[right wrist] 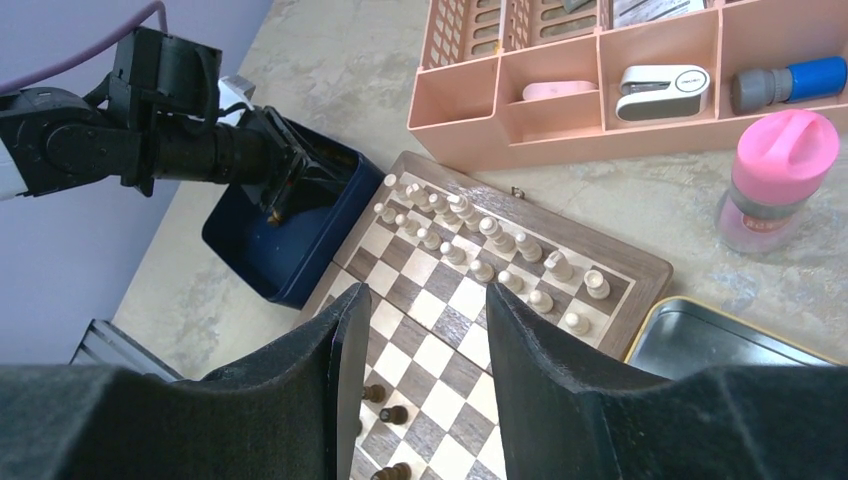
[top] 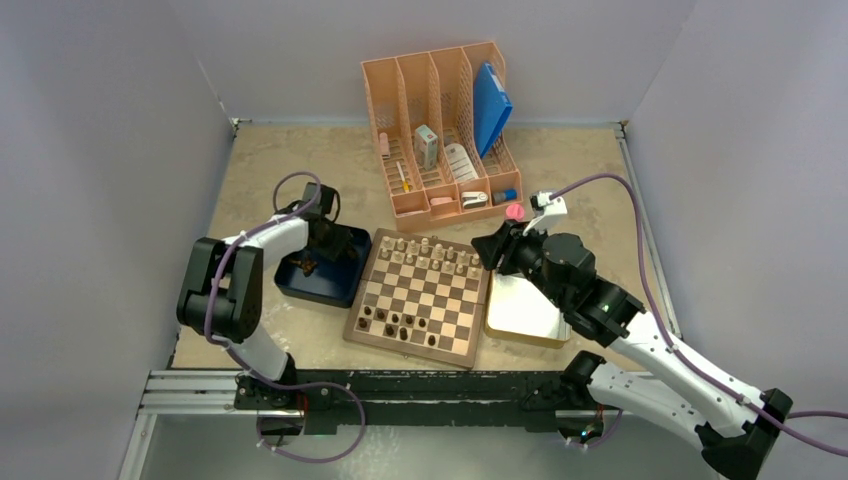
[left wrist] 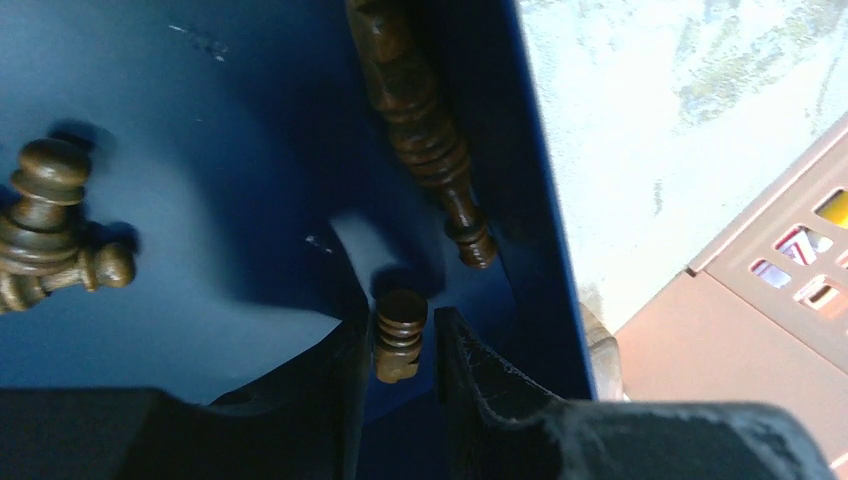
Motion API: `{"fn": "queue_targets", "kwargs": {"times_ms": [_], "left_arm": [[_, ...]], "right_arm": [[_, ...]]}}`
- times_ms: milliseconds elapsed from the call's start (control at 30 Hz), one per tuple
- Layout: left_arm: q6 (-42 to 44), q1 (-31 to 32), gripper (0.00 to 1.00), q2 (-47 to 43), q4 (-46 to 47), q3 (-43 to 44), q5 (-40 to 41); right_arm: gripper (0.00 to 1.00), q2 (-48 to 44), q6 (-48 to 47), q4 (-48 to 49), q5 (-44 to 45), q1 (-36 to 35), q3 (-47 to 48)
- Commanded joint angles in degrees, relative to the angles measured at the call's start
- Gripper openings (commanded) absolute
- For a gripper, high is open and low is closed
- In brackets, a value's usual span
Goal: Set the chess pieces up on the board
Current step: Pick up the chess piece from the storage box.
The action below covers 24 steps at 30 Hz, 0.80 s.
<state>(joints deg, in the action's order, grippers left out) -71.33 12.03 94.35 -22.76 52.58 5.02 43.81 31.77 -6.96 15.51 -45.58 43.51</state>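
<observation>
Inside the blue tray the left pincer closely brackets a dark chess piece, actual grip unclear, while the right pincer hangs open and empty above the board.

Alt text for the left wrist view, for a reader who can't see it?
The left gripper straddles a small dark brown chess piece on the floor of a dark blue tray; contact is unclear. Another dark piece lies along the tray wall, more pieces at left.
</observation>
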Motion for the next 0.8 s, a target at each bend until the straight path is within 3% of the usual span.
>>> {"fn": "queue_targets", "kwargs": {"times_ms": [0, 133, 433, 767], "left_arm": [[-2.39, -0.25, 0.29, 2.38, -1.99, 1.93, -0.29], [-4.18, -0.25, 0.27, 3.46, -6.41, 3.21, 1.3], [-7.17, -0.25, 0.1, 0.68, -10.73, 3.17, 2.01], [-15.11, -0.25, 0.03, -11.54, -20.96, 3.83, 6.2]], "right_arm": [[0.5, -0.66, -0.79, 1.97, 0.56, 0.14, 2.15], [0.5, -0.48, -0.7, 2.07, 0.74, 0.14, 1.83], [0.5, 0.47, -0.37, 3.47, 0.32, 0.14, 0.45], [0.49, 4.67, 2.06, 9.35, -1.98, 0.14, -2.14]]}}
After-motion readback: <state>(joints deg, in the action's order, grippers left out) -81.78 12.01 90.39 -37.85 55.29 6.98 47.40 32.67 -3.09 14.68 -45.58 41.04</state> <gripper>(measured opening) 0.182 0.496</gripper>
